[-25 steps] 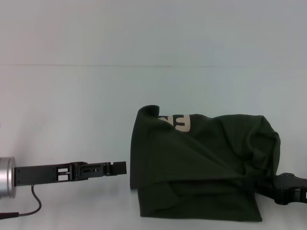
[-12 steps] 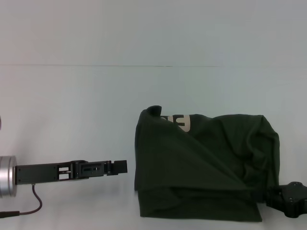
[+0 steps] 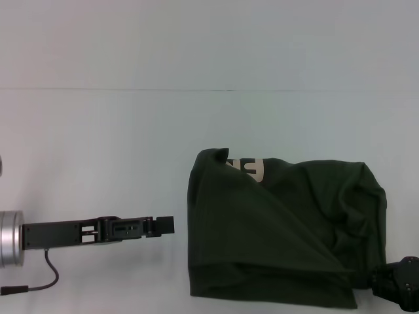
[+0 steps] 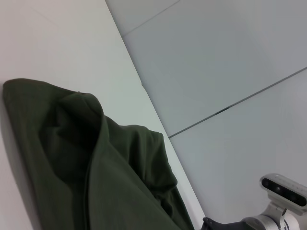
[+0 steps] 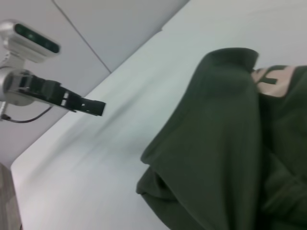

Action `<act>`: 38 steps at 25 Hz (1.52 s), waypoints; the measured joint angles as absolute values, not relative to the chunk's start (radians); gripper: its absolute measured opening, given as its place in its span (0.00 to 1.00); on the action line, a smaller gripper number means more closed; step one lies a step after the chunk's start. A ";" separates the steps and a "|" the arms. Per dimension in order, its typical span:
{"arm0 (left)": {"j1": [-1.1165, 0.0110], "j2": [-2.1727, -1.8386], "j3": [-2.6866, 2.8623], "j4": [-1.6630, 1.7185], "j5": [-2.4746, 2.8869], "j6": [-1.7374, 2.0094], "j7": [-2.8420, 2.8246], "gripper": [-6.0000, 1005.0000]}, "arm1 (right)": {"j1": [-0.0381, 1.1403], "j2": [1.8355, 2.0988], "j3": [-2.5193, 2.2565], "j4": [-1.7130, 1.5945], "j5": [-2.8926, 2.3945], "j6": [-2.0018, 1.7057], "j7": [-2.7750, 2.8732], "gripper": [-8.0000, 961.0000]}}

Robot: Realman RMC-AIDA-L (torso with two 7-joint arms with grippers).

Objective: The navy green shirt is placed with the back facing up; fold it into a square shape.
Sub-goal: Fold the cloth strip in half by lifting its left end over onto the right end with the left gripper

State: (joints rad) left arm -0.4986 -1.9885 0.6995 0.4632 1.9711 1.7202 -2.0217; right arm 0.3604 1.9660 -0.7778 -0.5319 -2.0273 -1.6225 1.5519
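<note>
Left end effector (image 3: 165,225) reaches level from the left; right end effector (image 3: 399,282) sits low right.

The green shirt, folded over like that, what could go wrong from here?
1. The navy green shirt is a lumpy bundle with a diagonal flap, so creases may get locked in and spoil a square.
2. The right end effector sits at its near right corner; dragging could shift the whole pile.
3. The left end effector is off the cloth, leaving that side unanchored.
</note>
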 joint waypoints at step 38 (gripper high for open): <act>-0.589 -2.038 0.733 0.336 2.074 1.520 -2.531 0.88 | 0.278 1.997 -0.522 -0.544 -2.045 -1.630 1.199 0.82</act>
State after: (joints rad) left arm -0.5890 -2.0377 0.7335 0.3359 2.0736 1.5198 -2.5305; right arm 0.2782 1.9972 -0.5220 -0.5438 -2.0446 -1.6305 1.1991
